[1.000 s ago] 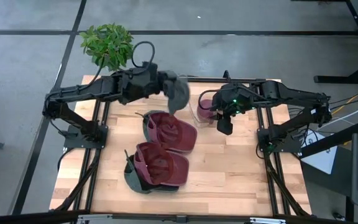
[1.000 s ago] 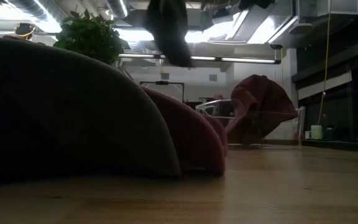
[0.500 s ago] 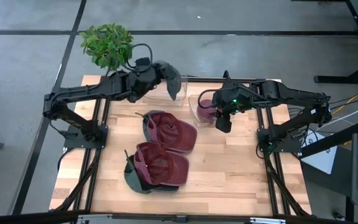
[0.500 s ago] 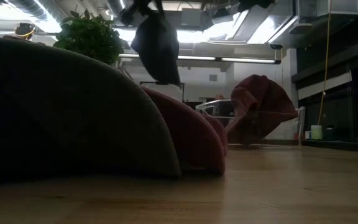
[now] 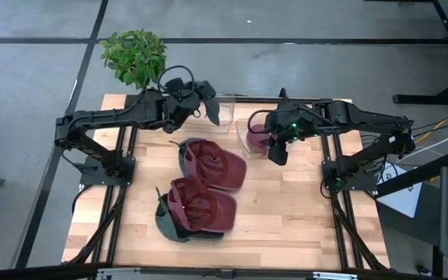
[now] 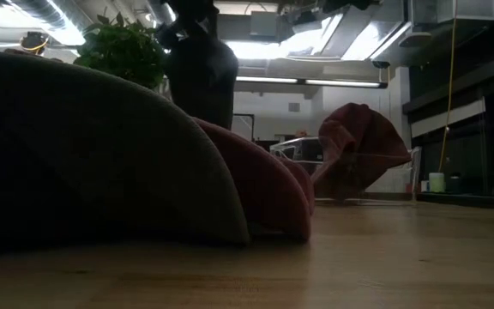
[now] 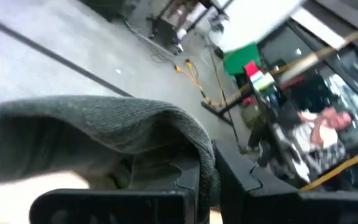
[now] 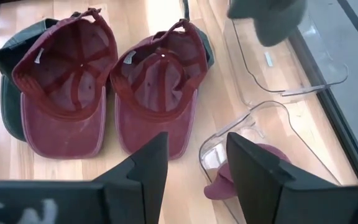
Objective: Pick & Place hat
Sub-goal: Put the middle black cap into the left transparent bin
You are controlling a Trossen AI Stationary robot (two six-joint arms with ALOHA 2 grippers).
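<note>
Low view only: plant (image 6: 123, 47) behind hats (image 6: 256, 189)

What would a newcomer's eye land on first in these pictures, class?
Two dark red cloth caps lie upside down mid-table on the pale wooden table. At the far edge, the left gripper holds a grey-green cap over a clear plastic bin; the neighbouring clear bin holds a red cap.

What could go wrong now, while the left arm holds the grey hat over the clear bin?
The left end effector holds the grey hat near one edge of the empty clear bin; released here, the hat may drape over the wall and miss. The right end effector hangs open beside the second bin, close enough that the arms may collide.
</note>
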